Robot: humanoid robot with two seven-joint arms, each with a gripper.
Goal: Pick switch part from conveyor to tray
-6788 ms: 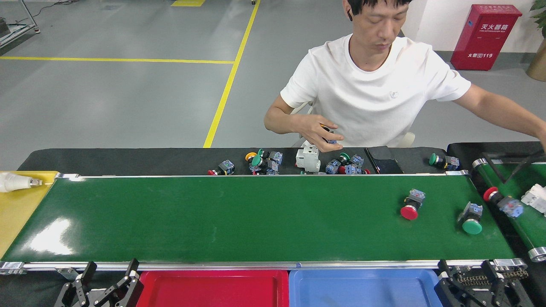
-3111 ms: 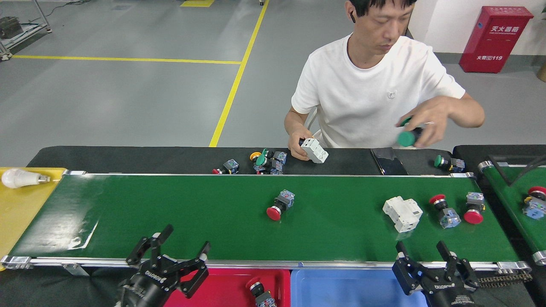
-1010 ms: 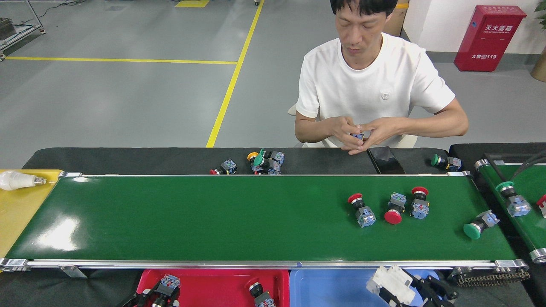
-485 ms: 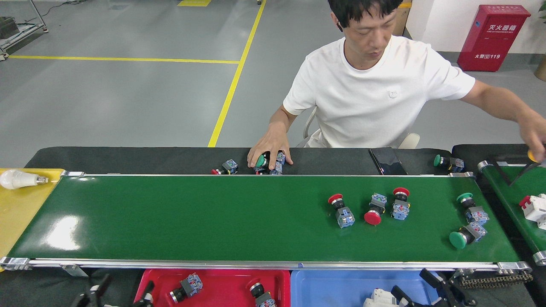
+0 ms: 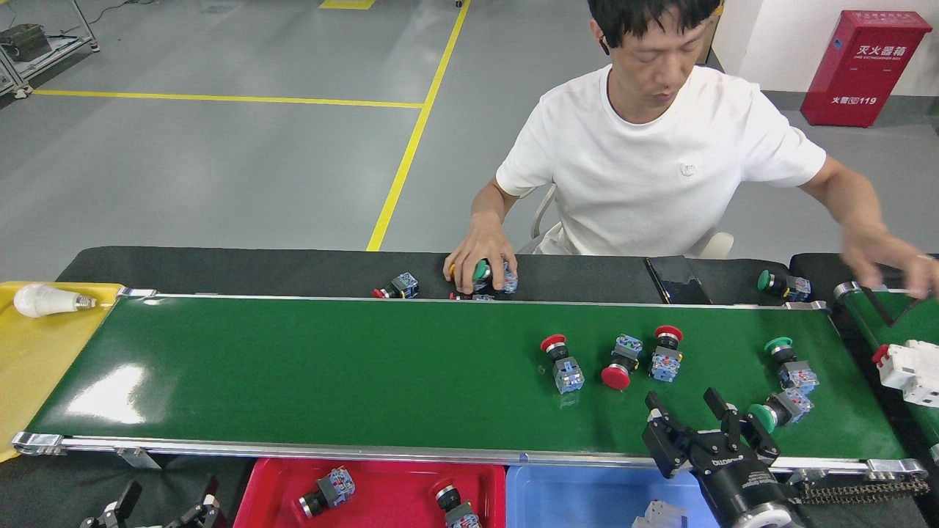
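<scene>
two switch parts [image 5: 328, 491] in red tray [image 5: 381, 484]

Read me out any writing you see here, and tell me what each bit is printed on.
"灭火器箱" — red fire extinguisher box, upper line.
"火警" and "119" — same box, lower line.
White brand lettering on the right claw body — too small and tilted to read surely.
Small logo on the person's white T-shirt — no legible text.
</scene>
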